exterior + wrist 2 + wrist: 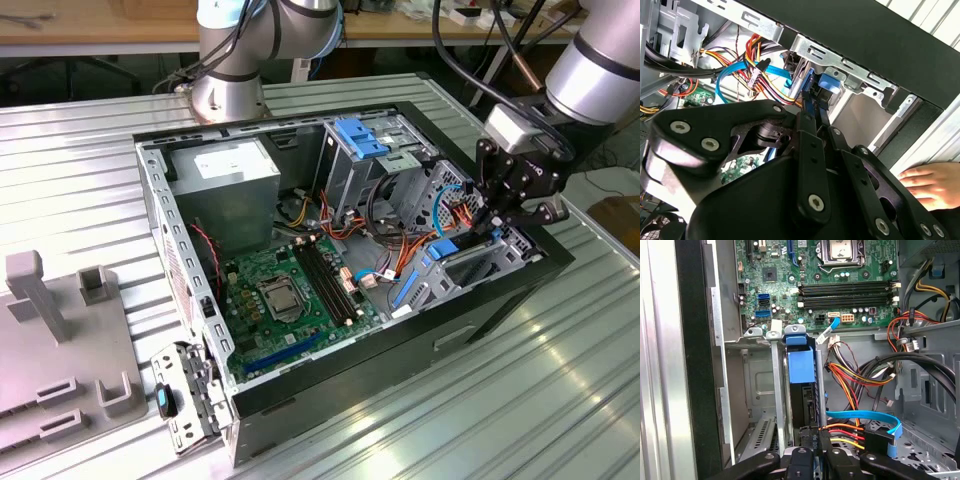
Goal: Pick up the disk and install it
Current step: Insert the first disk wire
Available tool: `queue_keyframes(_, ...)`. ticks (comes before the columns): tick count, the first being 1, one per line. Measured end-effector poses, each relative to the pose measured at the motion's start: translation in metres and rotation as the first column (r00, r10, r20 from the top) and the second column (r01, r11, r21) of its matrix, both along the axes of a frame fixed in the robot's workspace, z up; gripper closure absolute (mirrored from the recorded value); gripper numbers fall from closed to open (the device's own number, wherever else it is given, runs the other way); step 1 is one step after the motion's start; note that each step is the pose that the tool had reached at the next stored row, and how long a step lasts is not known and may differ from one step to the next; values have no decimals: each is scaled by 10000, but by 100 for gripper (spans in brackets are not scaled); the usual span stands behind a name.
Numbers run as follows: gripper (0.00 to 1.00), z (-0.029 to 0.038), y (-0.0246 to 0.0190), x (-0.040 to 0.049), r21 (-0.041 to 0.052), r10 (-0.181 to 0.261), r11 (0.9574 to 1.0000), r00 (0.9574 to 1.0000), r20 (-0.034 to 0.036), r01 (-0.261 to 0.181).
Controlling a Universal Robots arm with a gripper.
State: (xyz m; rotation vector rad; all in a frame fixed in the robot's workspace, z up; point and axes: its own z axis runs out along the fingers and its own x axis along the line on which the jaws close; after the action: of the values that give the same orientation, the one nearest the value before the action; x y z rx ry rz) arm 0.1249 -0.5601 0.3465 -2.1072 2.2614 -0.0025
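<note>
The disk (462, 262), a dark slab with bright blue rails, stands on edge in the drive bay at the corner of the open computer case (505, 300) on the exterior view's right. In the first wrist view the disk (801, 367) sits between the bay's metal walls with its blue tab facing the motherboard. My gripper (499, 226) hangs right over that bay. In both wrist views its black fingers (809, 117) close in on the disk's blue edge (826, 86), and the gripper (813, 456) looks shut on the disk.
A bundle of coloured cables (860, 382) and a flat blue cable (865, 416) lie beside the bay. The motherboard (290, 290), a grey box with a white label (225, 175) and a light-blue bracket (360, 135) fill the case. A hand (932, 185) rests outside the case.
</note>
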Motion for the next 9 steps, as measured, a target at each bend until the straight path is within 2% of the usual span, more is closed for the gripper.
queue_keyframes(9,83,-18,0,0,0,0,10000,10000,0,0)
